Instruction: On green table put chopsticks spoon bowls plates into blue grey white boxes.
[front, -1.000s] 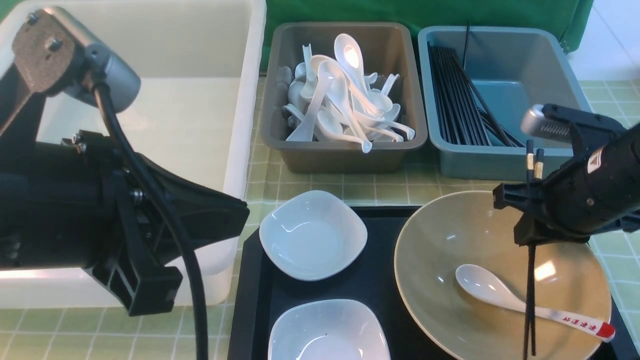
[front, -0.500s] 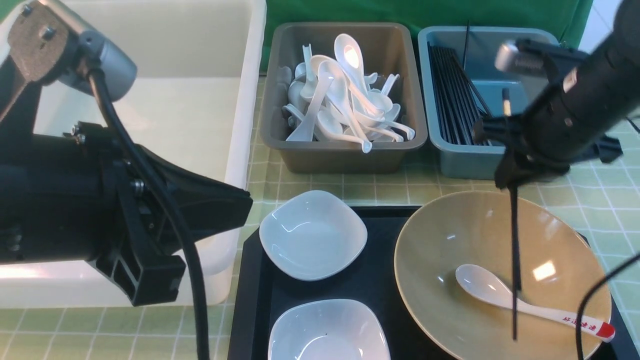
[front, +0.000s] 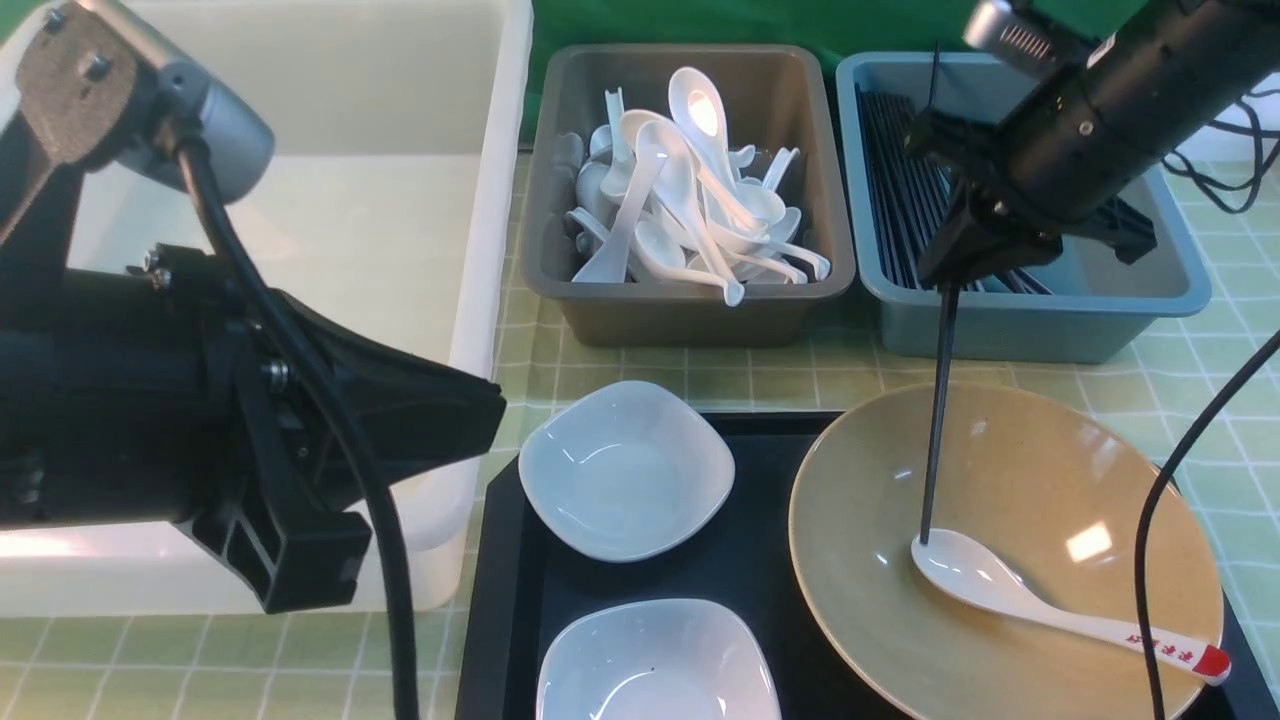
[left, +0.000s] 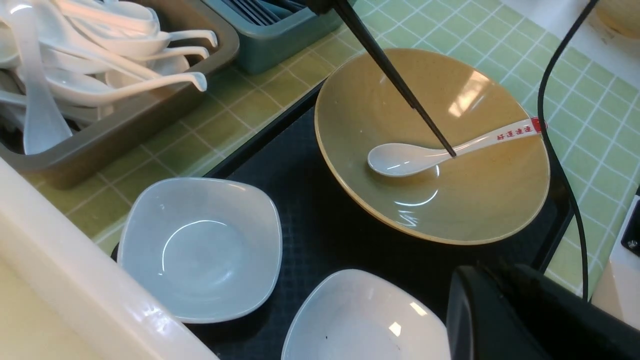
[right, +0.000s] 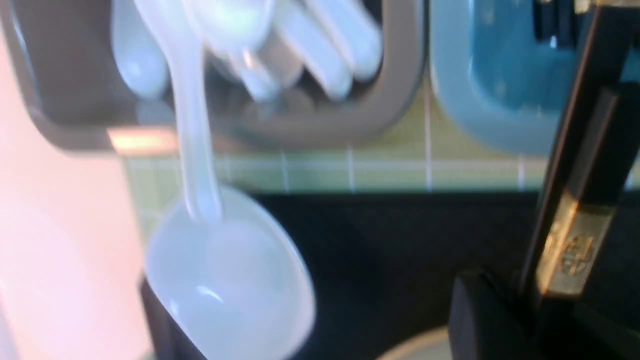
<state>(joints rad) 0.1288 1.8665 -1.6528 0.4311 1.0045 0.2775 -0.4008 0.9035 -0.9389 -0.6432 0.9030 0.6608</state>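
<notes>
Pale green checked table (front: 700, 385), green backdrop behind. Far row, left to right: white tub (front: 495, 200), grey box (front: 690, 315) holding plain white spoons (front: 690, 200), blue box (front: 1000, 330) with black sticks (front: 900, 200) lying lengthwise, front to back. Near side: black tray (front: 760, 560) carrying two white plates (front: 625, 470) (front: 655, 665) and the tan bowl (front: 1050, 470). The red-tipped spoon (front: 1000, 590) lies inside the bowl, handle toward its right rim. The right gripper (front: 955, 262) sits above the blue box's near-left corner, clamped on the chopsticks (front: 935, 420) near their thick end; the right wrist view shows the gold band just past the clamp. The pair hangs close to vertical, thin tips down over the bowl, ending by the spoon's scoop in the front view. Contact with the spoon: cannot tell. Key relation: the box lies just beyond and beneath the gripper, but the held pair's long axis is upright while the box runs front to back. Judgement: the tips must swing up and level before release. The left gripper (front: 440, 420) is well apart, in front of the tub; it is shut and empty. The right arm is nearer.
</notes>
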